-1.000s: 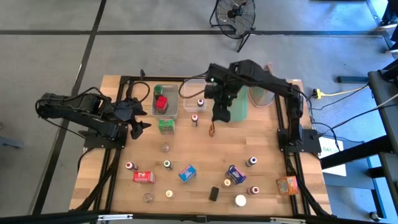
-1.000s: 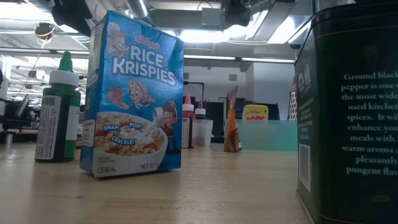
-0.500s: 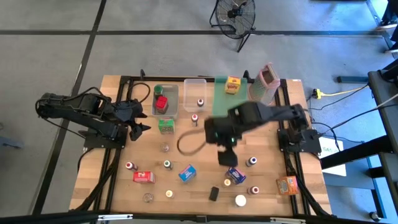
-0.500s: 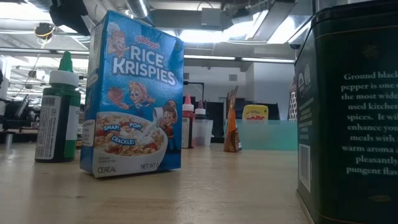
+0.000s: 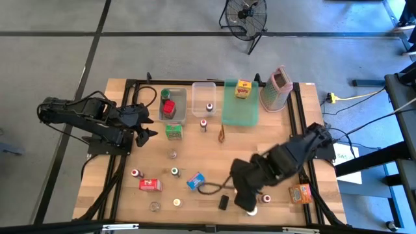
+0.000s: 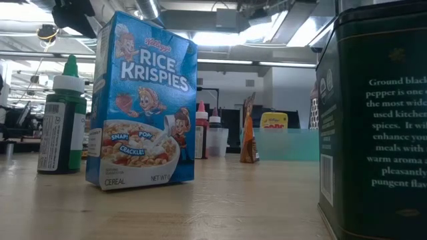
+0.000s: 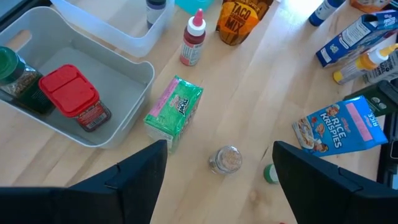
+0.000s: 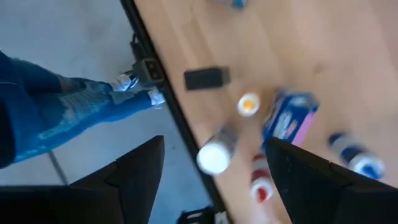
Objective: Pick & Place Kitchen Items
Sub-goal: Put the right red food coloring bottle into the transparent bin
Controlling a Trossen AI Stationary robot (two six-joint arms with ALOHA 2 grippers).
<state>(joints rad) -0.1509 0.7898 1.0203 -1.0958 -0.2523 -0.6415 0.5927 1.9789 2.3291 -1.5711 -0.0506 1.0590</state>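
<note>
The right tool (image 5: 245,200) hangs open and empty over the near edge of the desk (image 5: 286,140). A white-capped bottle (image 8: 216,154) lies just below it, a black tin (image 5: 223,202) beside it, and a blue box (image 8: 288,119) nearby is partly hidden by the arm. The wrist view is blurred, so labels are unreadable. The left tool (image 5: 144,130) waits open, with a green box (image 7: 175,111) and small jar (image 7: 226,159) just ahead.

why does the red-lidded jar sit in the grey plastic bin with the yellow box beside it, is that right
Not quite. Beside the red-lidded jar in the grey plastic bin sits a green-capped jar, as the left wrist view shows. The yellow box stands on the green tray.
</note>
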